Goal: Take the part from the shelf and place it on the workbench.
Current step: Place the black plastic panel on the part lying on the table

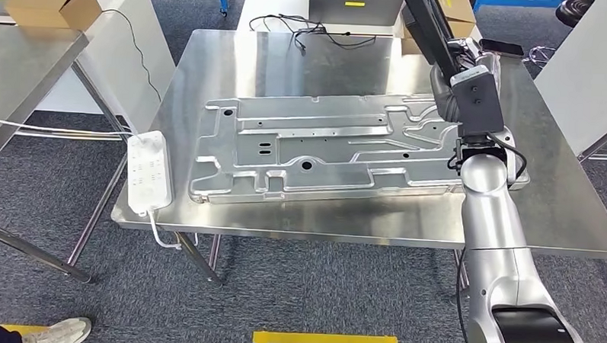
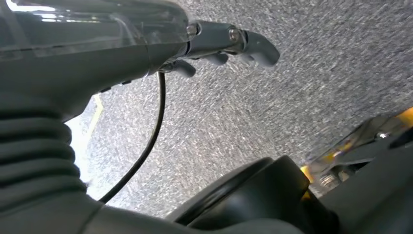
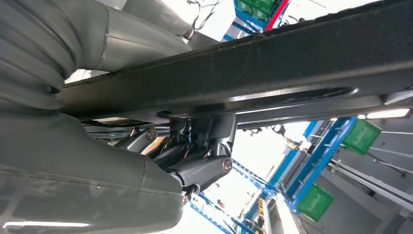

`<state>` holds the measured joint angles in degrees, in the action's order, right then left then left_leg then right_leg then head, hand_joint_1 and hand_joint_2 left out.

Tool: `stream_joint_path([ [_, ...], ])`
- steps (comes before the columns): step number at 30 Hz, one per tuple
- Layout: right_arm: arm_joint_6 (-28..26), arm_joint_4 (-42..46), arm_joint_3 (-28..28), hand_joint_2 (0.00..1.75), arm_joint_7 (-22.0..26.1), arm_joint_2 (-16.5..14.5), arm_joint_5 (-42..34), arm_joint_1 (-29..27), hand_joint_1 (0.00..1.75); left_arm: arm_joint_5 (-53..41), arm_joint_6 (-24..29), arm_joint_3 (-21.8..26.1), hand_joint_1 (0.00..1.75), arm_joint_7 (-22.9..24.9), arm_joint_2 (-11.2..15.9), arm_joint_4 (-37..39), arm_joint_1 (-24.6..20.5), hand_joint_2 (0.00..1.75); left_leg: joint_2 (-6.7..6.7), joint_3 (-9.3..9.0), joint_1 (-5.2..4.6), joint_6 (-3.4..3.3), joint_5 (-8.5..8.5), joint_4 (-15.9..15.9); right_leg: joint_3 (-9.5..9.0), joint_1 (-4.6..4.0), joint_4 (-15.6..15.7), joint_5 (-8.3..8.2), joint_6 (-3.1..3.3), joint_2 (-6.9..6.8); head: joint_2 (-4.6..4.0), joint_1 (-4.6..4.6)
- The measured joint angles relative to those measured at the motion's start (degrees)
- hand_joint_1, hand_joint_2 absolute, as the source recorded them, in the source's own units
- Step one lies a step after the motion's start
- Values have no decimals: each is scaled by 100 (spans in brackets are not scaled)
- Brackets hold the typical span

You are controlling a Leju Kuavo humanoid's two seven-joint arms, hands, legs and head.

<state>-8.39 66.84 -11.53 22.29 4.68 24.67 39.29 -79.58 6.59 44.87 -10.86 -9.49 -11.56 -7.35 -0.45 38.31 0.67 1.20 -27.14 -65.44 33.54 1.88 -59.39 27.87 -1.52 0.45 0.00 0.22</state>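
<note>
Right arm (image 1: 503,247), silver and close to the lens, rises from the lower right of the head view, and the right hand (image 1: 459,89) hangs over the right end of the table (image 1: 344,219). That hand looks clamped on the part, a long black bar (image 1: 424,19); in the right wrist view its dark fingers (image 3: 195,161) curl against the bar's underside. The bar is in the air, not on the table. From the grip its long axis runs away from the robot, past the table's far edge and out of the picture's top, so the far end cannot be seen. Directly beneath the hand lies the right end of a large stamped metal panel (image 1: 324,149), which covers less than half of the tabletop, its length running left to right. Bare steel shows beside the panel on the right and along the near edge. Setting down likely calls for lowering the bar level onto one of those strips, or onto the panel. The left hand (image 2: 229,44) hangs over grey carpet floor (image 2: 292,97), fingers apart, holding nothing, well away from the work.
</note>
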Motion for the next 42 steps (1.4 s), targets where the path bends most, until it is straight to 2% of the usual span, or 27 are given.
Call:
stream_joint_path([
  [1, -3, 0, 3, 175, 3, 1, 1, 2, 175, 1, -1, 0, 0, -8, -1, 0, 0, 175, -1, -120, -2, -7, 88, 276, -15, -9, -3, 17, -30, 3, 0, -9],
  [2, -5, 0, 7, 175, 5, 2, 4, 0, 175, 1, -3, 0, 0, -14, -2, 0, 2, 175, -4, -181, -4, -6, 105, 425, -17, -20, -7, 30, -45, 6, 0, -10],
  [6, -13, 0, 7, 175, 9, -4, 49, -27, 175, -5, -14, -2, 0, -20, -7, 0, 14, 175, -45, -193, -11, -2, 80, 488, -39, -28, 42, 21, -38, -8, 0, 24],
  [10, -155, -2, -13, 175, -67, -19, 331, -29, 175, -22, -46, -9, 0, -28, -7, 0, 14, 175, -55, -190, -18, -21, 69, 486, -70, -28, 104, 1, -68, -15, 0, 76],
  [12, -337, -11, -59, 175, -155, -21, 720, -28, 175, -26, -51, -13, 0, -27, -7, 0, 14, 175, -53, -189, -23, -28, 65, 484, -71, -28, 113, -3, -80, -15, 0, 96],
  [18, -971, -191, -554, 175, -614, -10, 2523, -13, 175, -37, -58, -45, 0, -11, -7, 0, 8, 175, -37, -195, -25, -35, 64, 485, -64, -33, 116, -4, -120, -10, 0, 104],
  [27, -1312, -729, -1225, 175, -947, 9, 3910, 49, 175, -44, -62, -97, 0, 5, -14, 0, 6, 175, -35, -205, -3, -33, 71, 502, -62, -69, 109, -4, -120, -9, 0, 92],
  [33, -1318, -1125, -1570, 175, -917, -32, 4184, 53, 175, -56, -62, -140, 0, 6, -22, 0, 6, 175, -35, -205, 10, -32, 71, 506, -62, -68, 108, -2, -117, -9, 0, 92],
  [42, -1339, -1859, -2069, 175, -821, -369, 4378, -17, 175, -84, -21, -179, 0, -83, -50, 0, -1, 175, -32, -205, 11, -32, 71, 506, -60, -67, 108, -1, -116, -7, 0, 92],
])
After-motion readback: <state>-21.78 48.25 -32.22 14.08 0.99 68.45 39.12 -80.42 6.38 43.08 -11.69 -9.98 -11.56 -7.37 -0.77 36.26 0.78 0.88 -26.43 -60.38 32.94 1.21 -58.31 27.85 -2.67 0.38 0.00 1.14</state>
